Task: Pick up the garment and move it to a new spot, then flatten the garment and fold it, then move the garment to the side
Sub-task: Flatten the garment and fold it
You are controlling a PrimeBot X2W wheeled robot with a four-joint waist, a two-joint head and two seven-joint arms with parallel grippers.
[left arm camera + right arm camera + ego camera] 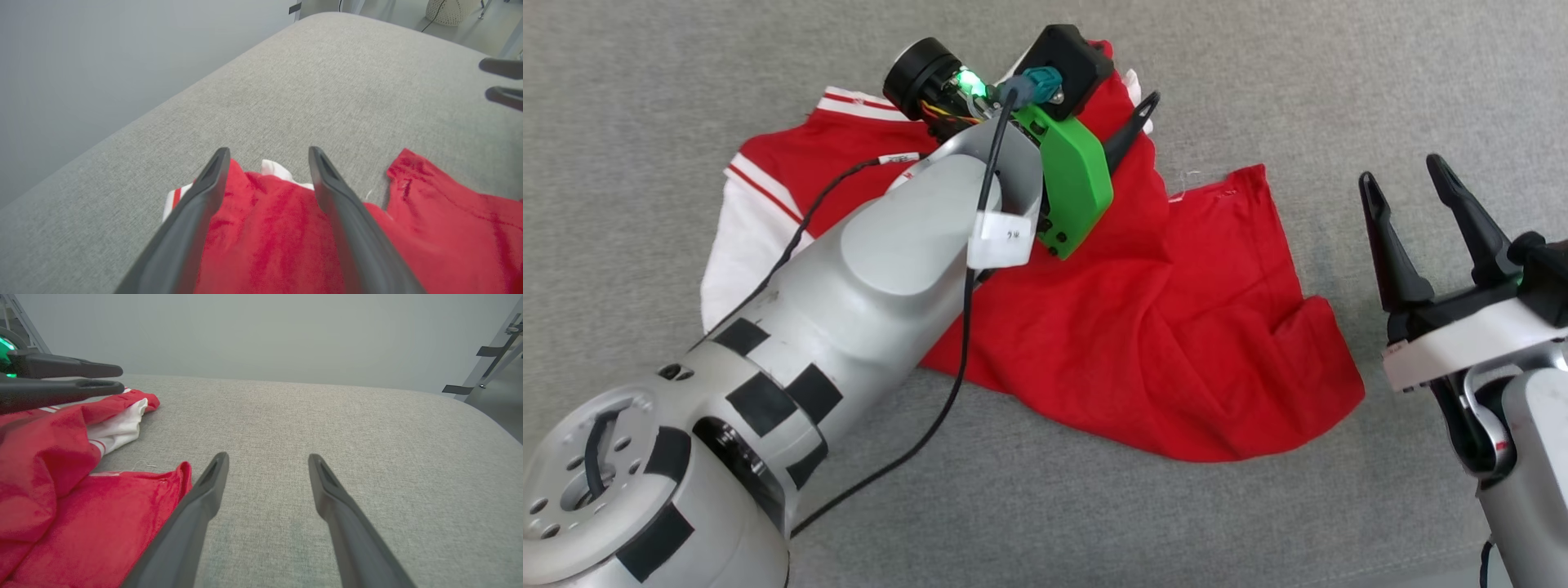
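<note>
**Desk:** Where was the shirt when this was taken?

**Robot:** The red T-shirt (1143,327) lay rumpled on the grey cushion (1339,73). One white sleeve (739,245) was spread out at the left. The red body was bunched in loose folds toward the right and the near side.

**Desk:** And your left arm?

**Robot:** My left forearm (890,253) stretched across the shirt from the near left toward its far edge. My left gripper (269,153) was over that far edge, where a scrap of white cloth peeked out past the red. Its two dark fingers (192,220) were spread wide, with red cloth below them, and they had hold of nothing. The tips were held clear of the cloth.

**Desk:** The right one?

**Robot:** My right gripper (1403,173) was to the right of the shirt, over bare cushion, with its fingers pointing toward the far side. It was spread just as wide and was empty. The shirt's red edge lay near it on the left without touching it. Beyond the cushion's far edge stood a pale wall (245,330).
</note>
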